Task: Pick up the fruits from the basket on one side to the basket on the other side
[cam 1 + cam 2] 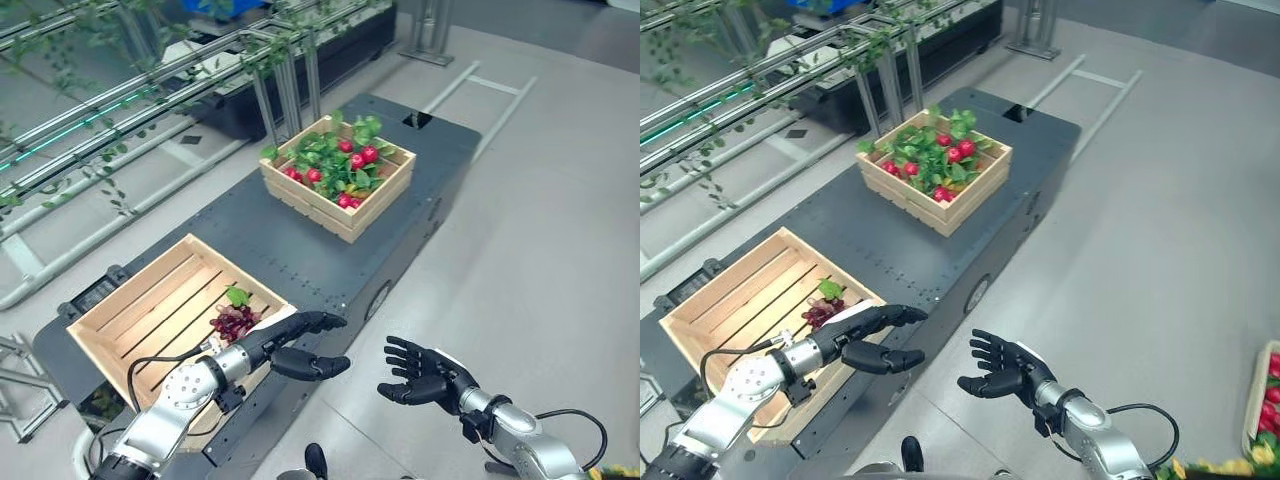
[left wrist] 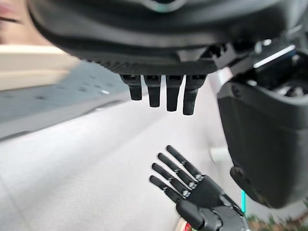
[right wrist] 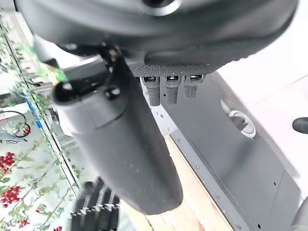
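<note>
Risk: both empty, open hands, left hand (image 1: 300,345) and right hand (image 1: 425,373), hover off-table; grapes (image 1: 233,322) may stay the sole transfer.

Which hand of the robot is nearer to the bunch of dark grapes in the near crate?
The left hand. It hovers just beside the grapes, at the near crate's corner. The right hand hangs farther away, over the floor.

Red fruits (image 1: 355,160) among leaves in far basket (image 1: 340,215); grapes (image 1: 233,322) in near basket (image 1: 120,310).
</note>
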Available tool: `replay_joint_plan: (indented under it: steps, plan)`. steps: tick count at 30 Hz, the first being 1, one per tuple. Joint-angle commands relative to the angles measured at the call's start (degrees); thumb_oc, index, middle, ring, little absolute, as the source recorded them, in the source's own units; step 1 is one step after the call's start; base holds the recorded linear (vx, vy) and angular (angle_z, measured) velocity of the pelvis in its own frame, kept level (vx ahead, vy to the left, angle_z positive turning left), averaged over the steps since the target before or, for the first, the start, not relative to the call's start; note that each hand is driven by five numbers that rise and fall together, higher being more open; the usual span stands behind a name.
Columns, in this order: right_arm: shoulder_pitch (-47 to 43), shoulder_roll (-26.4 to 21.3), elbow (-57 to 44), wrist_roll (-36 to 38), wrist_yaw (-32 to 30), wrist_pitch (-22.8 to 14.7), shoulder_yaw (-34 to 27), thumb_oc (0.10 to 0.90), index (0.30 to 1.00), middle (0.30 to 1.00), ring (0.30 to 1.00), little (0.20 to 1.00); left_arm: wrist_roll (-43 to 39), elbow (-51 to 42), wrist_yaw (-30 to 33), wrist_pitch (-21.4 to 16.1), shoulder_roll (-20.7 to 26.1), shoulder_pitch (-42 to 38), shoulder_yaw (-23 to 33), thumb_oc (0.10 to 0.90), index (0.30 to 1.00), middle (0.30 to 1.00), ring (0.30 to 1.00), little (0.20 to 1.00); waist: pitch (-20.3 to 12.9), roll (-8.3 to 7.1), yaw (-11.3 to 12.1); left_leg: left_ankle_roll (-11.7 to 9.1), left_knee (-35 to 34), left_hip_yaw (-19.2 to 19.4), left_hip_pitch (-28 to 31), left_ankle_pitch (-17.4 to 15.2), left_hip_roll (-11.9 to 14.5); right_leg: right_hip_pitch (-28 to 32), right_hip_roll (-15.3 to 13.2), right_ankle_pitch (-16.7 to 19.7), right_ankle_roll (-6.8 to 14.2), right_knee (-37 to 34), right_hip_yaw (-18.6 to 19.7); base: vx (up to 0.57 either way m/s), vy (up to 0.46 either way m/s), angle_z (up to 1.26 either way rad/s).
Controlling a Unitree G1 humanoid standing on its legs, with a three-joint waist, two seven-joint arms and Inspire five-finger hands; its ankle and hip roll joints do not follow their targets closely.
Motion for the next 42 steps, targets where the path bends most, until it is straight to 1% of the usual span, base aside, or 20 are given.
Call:
replay_joint_plan:
  steps: [1, 8, 11, 14, 15, 16, 18, 19, 21, 22, 23, 24, 28, 31, 32, 34, 35, 36, 40, 42]
  plan:
    - [-0.9, 1.7, -4.6, 2.5, -1.7, -4.1, -2.1, 0.800, 0.900, 0.900, 0.900, 0.900, -4.1, -4.8, 0.3, -5.8, 0.7, -3.6, 5.0, 0.800, 0.900, 0.900, 0.900, 0.900, -2.4, 0.37, 0.7, -3.6, 0.2, -1.1, 3.0, -4.6, -0.2, -4.3, -3.6, 6.8, 2.0, 2.4, -1.4, 0.04, 0.265, 0.18]
    - [-1.0, 2.6, -5.8, 3.0, -1.9, -4.9, -3.0, 0.800, 0.900, 0.900, 0.900, 0.900, -4.5, -6.0, 1.0, -6.1, 0.3, -3.2, 6.5, 0.800, 0.900, 0.900, 0.900, 0.900, -1.4, 0.66, 1.8, -1.5, 0.2, -2.3, 3.0, -5.7, -2.5, -6.9, -7.9, 9.7, 3.0, 8.9, -0.8, 0.03, 0.252, 0.15]
    - [-0.6, 2.4, -6.6, 4.0, -0.6, -5.6, -3.4, 0.800, 0.900, 0.900, 0.900, 0.900, -4.7, -5.9, 3.5, -7.2, -0.4, -3.4, 6.2, 0.800, 0.900, 0.900, 0.900, 0.900, -0.3, 0.94, 1.3, 0.3, 0.2, -4.8, 3.1, -5.7, -3.8, -11.0, -10.1, 10.5, 3.0, 21.9, 3.3, 0.02, 0.219, 0.22]
    - [0.0, 2.2, -7.0, 4.7, 0.5, -6.3, -3.5, 0.800, 0.900, 0.900, 0.900, 0.900, -5.5, -6.0, 4.7, -7.7, -0.7, -3.7, 6.1, 0.800, 0.900, 0.900, 0.900, 0.900, 0.6, 0.87, 0.5, 1.2, 0.2, -7.3, 3.3, -5.8, -4.7, -14.7, -9.7, 10.8, 2.8, 28.5, 7.7, -0.02, 0.041, 0.41]
    - [1.5, 2.0, -7.7, 5.2, 0.3, -7.2, -3.8, 0.800, 0.900, 0.900, 0.900, 0.900, -5.7, -6.3, 3.7, -7.8, -1.0, -4.1, 5.6, 0.800, 0.900, 0.900, 0.900, 0.900, 0.9, 0.58, -1.1, 1.4, 0.2, -10.7, 2.8, -4.9, -4.9, -16.6, -4.9, 10.4, 1.2, 25.8, 11.4, -0.01, -0.151, 0.52]
    - [2.0, 1.7, -8.1, 5.5, 1.1, -7.3, -3.9, 0.800, 0.900, 0.900, 0.900, 0.900, -5.9, -6.4, 4.0, -8.1, -0.9, -3.9, 5.1, 0.800, 0.900, 0.900, 0.900, 0.900, 1.0, 0.16, -1.9, 1.3, 0.2, -12.5, 3.1, -5.1, -5.3, -16.7, -3.0, 10.5, 1.2, 22.0, 13.5, 0.00, -0.181, 0.68]
    - [2.6, 1.1, -8.8, 6.0, 2.0, -7.4, -4.1, 0.800, 0.900, 0.900, 0.900, 0.900, -5.8, -6.7, 4.3, -8.2, -1.1, -3.9, 4.6, 0.800, 0.900, 0.900, 0.900, 0.900, 0.9, -0.24, -2.6, 1.1, 0.2, -13.8, 3.2, -5.5, -5.3, -16.6, -2.3, 11.1, 1.3, 15.4, 15.8, 0.07, -0.193, 0.99]
    - [3.0, 0.8, -8.8, 5.9, 2.9, -7.9, -4.3, 0.800, 0.900, 0.900, 0.900, 0.900, -5.2, -6.7, 4.9, -8.4, -1.5, -4.3, 3.4, 0.800, 0.900, 0.900, 0.900, 0.900, 0.9, -0.92, -3.3, 1.1, 0.2, -14.8, 3.2, -6.7, -5.5, -16.2, -2.1, 12.3, 1.8, 6.1, 19.1, 0.12, -0.316, 1.14]
    - [2.6, 0.7, -8.4, 6.1, 3.8, -8.0, -4.2, 0.800, 0.900, 0.900, 0.900, 0.900, -5.1, -6.3, 5.3, -8.3, -2.0, -5.0, 2.5, 0.800, 0.900, 0.900, 0.900, 0.900, 0.9, -1.36, -3.8, 1.2, 0.2, -15.4, 3.4, -7.5, -5.6, -15.8, -2.4, 14.5, 2.7, 1.1, 21.3, 0.14, -0.303, 0.92]
    - [2.0, 0.7, -7.8, 6.3, 3.8, -8.0, -4.1, 0.800, 0.900, 0.900, 0.900, 0.900, -5.3, -5.4, 4.9, -8.8, -2.2, -5.5, 1.7, 0.800, 0.900, 0.900, 0.900, 0.900, 0.8, -1.57, -4.3, 1.3, 0.2, -16.3, 4.0, -8.2, -5.3, -15.9, -2.3, 15.7, 3.3, -2.4, 24.4, 0.13, -0.254, 0.69]
    - [1.8, 0.8, -7.6, 6.3, 3.7, -8.0, -4.0, 0.800, 0.900, 0.900, 0.900, 0.900, -5.2, -5.2, 4.9, -8.9, -2.2, -5.5, 1.6, 0.800, 0.900, 0.900, 0.900, 0.900, 0.9, -1.59, -4.3, 1.3, 0.2, -16.4, 4.2, -8.4, -5.2, -16.0, -2.2, 15.8, 3.3, -2.3, 24.8, 0.18, -0.420, 0.66]
    - [1.4, 1.2, -7.0, 5.8, 3.7, -8.3, -3.8, 0.800, 0.900, 0.900, 0.900, 0.900, -5.9, -4.9, 5.1, -8.9, -2.1, -5.2, 1.5, 0.800, 0.900, 0.900, 0.900, 0.900, 0.8, -1.67, -4.2, 1.1, 0.4, -16.6, 4.4, -8.3, -4.4, -15.0, -1.2, 13.3, 3.4, -0.9, 24.8, 0.15, -0.378, 0.70]
    - [2.2, -0.1, -7.6, 7.6, 4.6, -8.0, -4.2, 0.800, 0.900, 0.900, 0.900, 0.900, -6.7, -6.0, 7.0, -7.9, -2.0, -3.1, 1.5, 0.800, 0.900, 0.900, 0.900, 0.900, 0.8, -3.11, -4.3, 0.6, 4.2, -16.6, 4.4, -9.4, -2.9, -12.2, 0.1, 13.2, 3.6, -1.7, 24.5, 0.13, -0.334, 0.71]
    - [3.0, -1.3, -7.9, 7.2, 5.0, -7.8, -4.6, 0.800, 0.900, 0.900, 0.900, 0.900, -5.7, -6.7, 8.7, -7.1, -1.9, -2.2, 2.5, 0.800, 0.900, 0.900, 0.900, 0.900, 0.3, -3.72, -4.1, -0.9, 3.8, -14.6, 5.1, -8.6, -0.6, -9.4, 1.0, 12.4, 2.4, -4.0, 22.4, 0.10, -0.216, 0.32]
    - [3.2, -1.8, -8.3, 7.7, 4.4, -6.9, -5.0, 0.800, 0.900, 0.900, 0.900, 0.900, -5.3, -6.4, 8.8, -7.3, -1.7, -2.5, 2.4, 0.800, 0.900, 0.900, 0.900, 0.900, 0.0, -3.84, -4.2, -1.5, 3.0, -12.6, 5.2, -7.5, 0.6, -7.8, 1.5, 11.8, 1.9, -4.9, 21.1, 0.08, -0.147, 0.20]
    - [4.5, -2.4, -9.1, 8.8, 3.7, -7.0, -5.9, 0.800, 0.900, 0.900, 0.900, 0.900, -5.4, -6.3, 9.6, -9.8, -1.2, -2.8, 2.7, 0.800, 0.900, 0.900, 0.900, 0.900, -0.4, -3.90, -4.8, -2.2, 1.8, -8.2, 5.0, -6.0, 2.1, -6.7, 1.5, 10.6, 1.4, -4.9, 18.5, 0.04, -0.127, 0.44]
    - [5.5, -1.8, -9.3, 9.1, 2.0, -8.3, -6.3, 0.800, 0.900, 0.900, 0.900, 0.900, -2.8, -6.2, 10.8, -13.2, -1.3, -3.7, 2.7, 0.800, 0.900, 0.900, 0.900, 0.900, -0.5, -3.83, -5.4, -2.9, 0.7, -5.1, 4.3, -4.8, 2.7, -6.6, 1.4, 10.2, 1.2, -4.9, 16.0, -0.06, -0.042, 0.91]
    - [5.6, -1.3, -9.0, 9.1, 0.9, -9.6, -6.3, 0.800, 0.900, 0.900, 0.900, 0.900, 1.5, -6.7, 15.6, -17.0, -1.0, -5.4, 2.9, 0.800, 0.900, 0.900, 0.900, 0.900, -0.2, -3.68, -5.6, -3.5, 0.3, -4.4, 3.1, -4.0, 3.1, -7.1, 1.4, 10.1, 0.9, -4.9, 14.7, -0.08, -0.012, 0.93]
    - [4.8, -0.6, -7.1, 9.5, -0.1, -11.0, -6.7, 0.800, 0.900, 0.900, 0.900, 0.900, 4.8, -8.2, 23.6, -20.2, -0.3, -6.6, 6.5, 0.800, 0.900, 0.900, 0.900, 0.900, -0.1, -3.28, -5.2, -3.8, 0.2, -6.5, 1.7, -4.2, 3.0, -7.6, 1.2, 9.8, 0.8, -4.9, 14.3, -0.03, 0.057, 0.48]
    - [5.4, 0.8, -7.7, 10.0, -0.3, -10.7, -7.3, 0.800, 0.900, 0.900, 0.900, 0.900, 8.8, -9.7, 31.4, -22.5, 0.8, -5.5, 11.0, 0.800, 0.900, 0.900, 0.900, 0.900, -0.6, -3.20, -4.9, -3.7, 0.2, -7.7, 1.5, -4.8, 2.2, -7.6, 0.9, 9.4, 0.9, -4.9, 14.5, 0.06, 0.093, 0.01]
